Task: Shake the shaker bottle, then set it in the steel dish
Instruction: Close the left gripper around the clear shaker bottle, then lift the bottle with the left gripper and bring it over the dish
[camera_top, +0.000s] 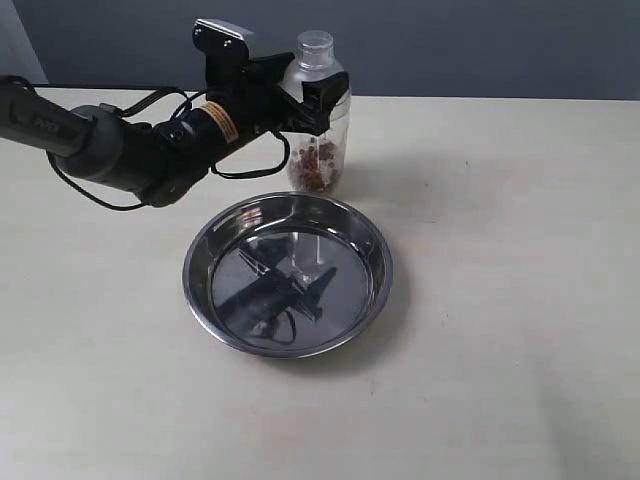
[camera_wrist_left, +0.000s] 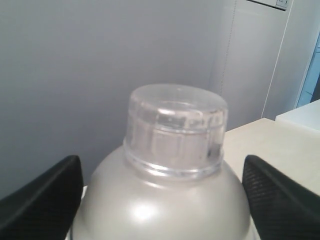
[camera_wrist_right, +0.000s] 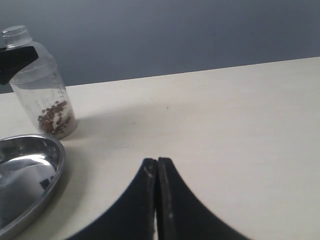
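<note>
The shaker bottle (camera_top: 318, 160) stands upright on the table just behind the steel dish (camera_top: 372, 262), brown granules settled at its bottom. My left gripper (camera_top: 312, 100) reaches in from the left, its black fingers pressed against either side of the bottle's shoulder. In the left wrist view the domed lid (camera_wrist_left: 165, 200) and round cap (camera_wrist_left: 175, 125) fill the space inside the left gripper (camera_wrist_left: 160, 160). My right gripper (camera_wrist_right: 157, 162) is shut and empty, well above bare table, with the bottle (camera_wrist_right: 47, 95) and the dish (camera_wrist_right: 30, 170) off to one side. The exterior view does not show it.
The left arm (camera_top: 110, 150) and its cables stretch across the back left of the pale table (camera_top: 500, 300). A dark wall rises behind the table's far edge. The dish's bottom mirrors the arm above it.
</note>
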